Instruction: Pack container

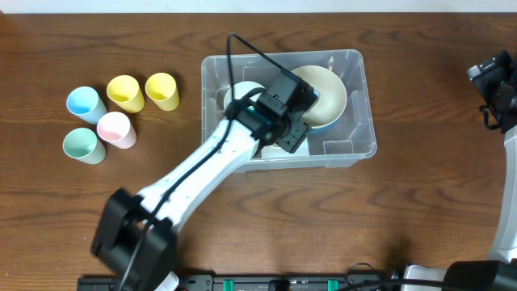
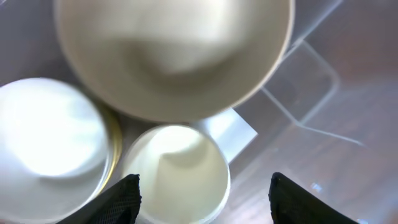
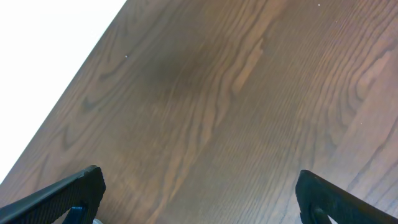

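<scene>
The clear plastic container [image 1: 355, 149] stands at the table's middle. Inside it lie a large cream bowl [image 1: 327, 93] on a blue one, and a white bowl [image 1: 242, 90] at the left. My left gripper [image 1: 287, 133] is open inside the container, above a small cream cup [image 2: 177, 171] that stands free between the fingers [image 2: 202, 199]. The large cream bowl [image 2: 174, 56] and the white bowl [image 2: 53, 134] also show in the left wrist view. My right gripper [image 3: 199, 193] is open and empty over bare wood at the far right [image 1: 497, 89].
Several cups stand on the table left of the container: two yellow [image 1: 125, 93] [image 1: 163, 90], a blue [image 1: 85, 103], a pink [image 1: 115, 129] and a green [image 1: 83, 145]. The container's right part has moulded steps [image 1: 339, 145].
</scene>
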Available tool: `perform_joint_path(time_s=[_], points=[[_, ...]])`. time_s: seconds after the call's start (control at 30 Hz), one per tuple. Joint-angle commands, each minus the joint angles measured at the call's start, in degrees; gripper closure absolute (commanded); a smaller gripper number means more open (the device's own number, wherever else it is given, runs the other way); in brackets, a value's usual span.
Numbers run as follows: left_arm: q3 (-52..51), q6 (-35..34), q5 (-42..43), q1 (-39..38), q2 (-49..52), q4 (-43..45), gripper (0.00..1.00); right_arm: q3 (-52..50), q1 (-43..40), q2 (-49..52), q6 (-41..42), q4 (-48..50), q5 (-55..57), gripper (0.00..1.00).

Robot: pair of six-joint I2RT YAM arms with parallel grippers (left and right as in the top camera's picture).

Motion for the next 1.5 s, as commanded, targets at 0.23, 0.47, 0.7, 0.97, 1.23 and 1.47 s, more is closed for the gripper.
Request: perform_joint_path(time_s=[0.23,0.47,0.7,0.97,1.23,1.47], points=[[0.52,-1.27,-2.47,0.17,-0.35,-3.04,0.64,0.46,-0.17,-0.33,0.68,-0.09,0.63,0.01],[0.48,-1.53,-6.49,1.75,2.84,-3.04,0.94,0.46,-0.17,-0.33,0.68,-0.09,0.63,0.01],[0.42,-2.38,-6.47,3.32,6.14,-3.06,0.94,0.46,-0.17,-0.33,0.7,-0.09,0.63,0.01],[-0.02,-3.89,-5.62,3.3,6.54,-3.76,0.94,0.46,-0.17,-0.33,0.7,-0.09,0.63,0.01],[-0.33,-4.11,-4.96,3.32,6.99,-5.95,0.94,0.46,-0.17,-0.33,0.7,-0.09,0.63,0.01],[-0.33,-4.13,-4.94,3.3,7.02,-6.49,0.94,0.46,-0.17,-0.33,0.68,-0.09,0.63,0.01]])
